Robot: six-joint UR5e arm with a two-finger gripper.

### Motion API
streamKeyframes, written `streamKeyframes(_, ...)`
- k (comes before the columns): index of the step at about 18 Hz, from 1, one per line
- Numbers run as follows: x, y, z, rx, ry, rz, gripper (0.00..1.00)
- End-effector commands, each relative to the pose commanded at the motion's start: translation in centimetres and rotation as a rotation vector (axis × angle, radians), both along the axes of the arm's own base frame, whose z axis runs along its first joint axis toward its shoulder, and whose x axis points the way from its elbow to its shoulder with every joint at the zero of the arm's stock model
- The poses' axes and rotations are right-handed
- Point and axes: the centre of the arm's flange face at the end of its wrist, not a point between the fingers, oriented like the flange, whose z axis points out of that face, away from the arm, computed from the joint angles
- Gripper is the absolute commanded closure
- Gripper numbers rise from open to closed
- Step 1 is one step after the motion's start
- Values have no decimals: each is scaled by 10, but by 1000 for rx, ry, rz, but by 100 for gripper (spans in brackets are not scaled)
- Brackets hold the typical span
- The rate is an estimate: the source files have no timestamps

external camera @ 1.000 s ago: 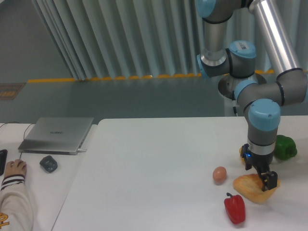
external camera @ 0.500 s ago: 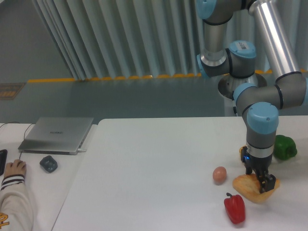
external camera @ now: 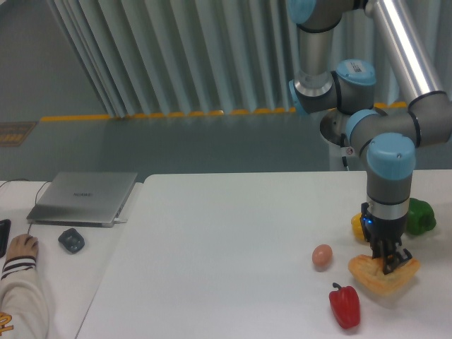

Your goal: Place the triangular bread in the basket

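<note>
The flat golden-tan wedge of triangular bread (external camera: 381, 276) hung just above the white table (external camera: 226, 240) near its right front edge; the black two-finger gripper (external camera: 388, 262) of the grey and blue arm pointed straight down onto the bread's upper face, its fingers pressed into or around the crust; they held the bread, though the fingers were small and dark against the pastry; the bread looked to be raised a little off the table. Just left of it sat a small brown egg (external camera: 322, 256); a glossy red pepper (external camera: 345, 305) lay in front, close by but apart from the bread; a green pepper (external camera: 419, 216) and a yellow one (external camera: 359, 226), half hidden by the arm, stood behind. No basket appeared anywhere in view, so its place was unknown. By my judgement the task was past its grasping step and lifting had begun; carrying and setting the bread down in the basket remained. On the neighbouring grey desk lay a closed silver laptop (external camera: 83, 196).
</note>
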Motion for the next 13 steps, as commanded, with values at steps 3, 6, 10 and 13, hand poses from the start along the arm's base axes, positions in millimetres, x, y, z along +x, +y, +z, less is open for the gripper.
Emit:
streamKeyframes(3, -26, -36, 34, 9, 37, -32, 63)
streamKeyframes(6, -52, -73, 50, -5, 46, -57, 62)
streamKeyframes(10, -85, -128, 76, -8, 84, -66, 62)
streamKeyframes(13, -112, -171, 81, -32, 104, -132, 62)
